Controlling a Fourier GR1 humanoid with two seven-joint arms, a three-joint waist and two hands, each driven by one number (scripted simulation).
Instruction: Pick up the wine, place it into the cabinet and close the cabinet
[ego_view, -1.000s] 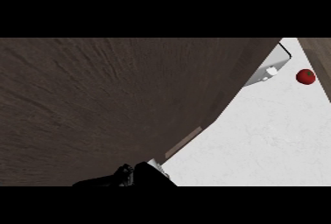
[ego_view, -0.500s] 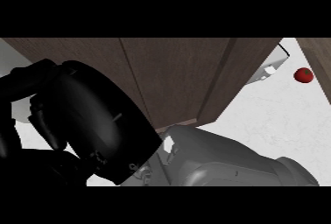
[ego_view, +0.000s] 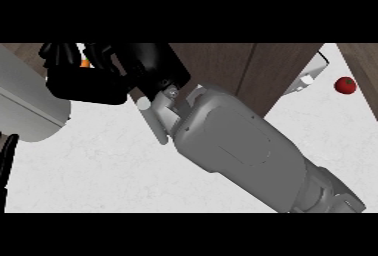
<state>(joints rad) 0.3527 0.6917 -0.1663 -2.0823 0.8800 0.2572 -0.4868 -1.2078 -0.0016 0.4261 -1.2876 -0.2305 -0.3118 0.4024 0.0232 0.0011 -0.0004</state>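
Observation:
My right forearm (ego_view: 251, 150) rises from the lower right toward the upper left and fills the middle of the head view. Its black hand (ego_view: 140, 65) is at the top left, against the dark wooden cabinet front (ego_view: 236, 70). Small orange and white bits (ego_view: 85, 62) show among the fingers, but I cannot tell what they belong to. No wine bottle shows plainly. A seam runs down the cabinet panels (ego_view: 247, 75) just right of the hand. How the fingers stand is too hidden to tell.
A red round fruit (ego_view: 345, 85) lies on the white counter (ego_view: 111, 170) at the far right. A white object (ego_view: 310, 75) sits by the cabinet's right edge. A large grey shape (ego_view: 26, 100) crosses the left edge, with a black strip (ego_view: 6, 165) below it.
The right hand has moved up from the left side to the top left against the cabinet. The forearm now fills the centre, and more white counter shows below.

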